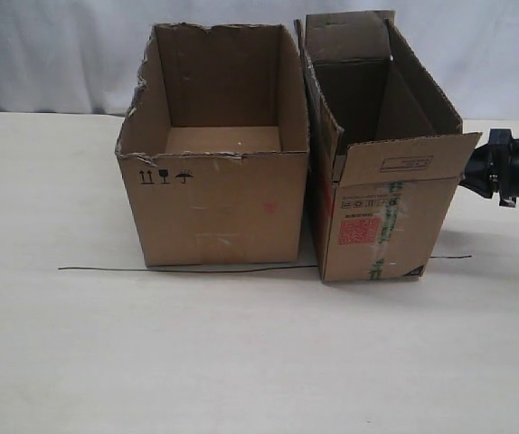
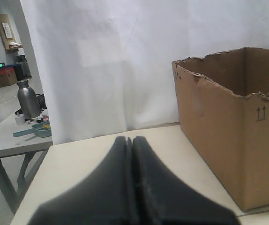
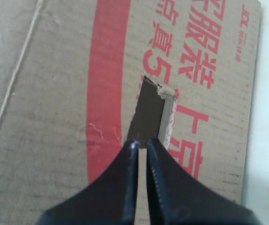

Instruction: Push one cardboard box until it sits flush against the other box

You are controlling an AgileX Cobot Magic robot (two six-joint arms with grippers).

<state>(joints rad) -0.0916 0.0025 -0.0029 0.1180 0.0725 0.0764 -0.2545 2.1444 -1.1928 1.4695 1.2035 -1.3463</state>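
Observation:
The narrow cardboard box [image 1: 377,217], with its flaps up and a red label and green-printed tape on its end, stands right of the other box [image 1: 214,199], which is wider with a torn rim. Only a thin dark gap shows between them near the front. My right gripper [image 3: 142,143] is shut and empty, its tips at the narrow box's printed outer side [image 3: 55,117], by a torn hole [image 3: 151,112]. The right arm [image 1: 513,167] comes in from the right edge. My left gripper [image 2: 130,139] is shut and empty, left of the other box [image 2: 233,140].
A thin black wire [image 1: 187,269] lies across the table in front of the wider box and under the narrow one. A white curtain hangs behind. In the left wrist view a second table stands off to the side with a metal bottle [image 2: 27,98] on it.

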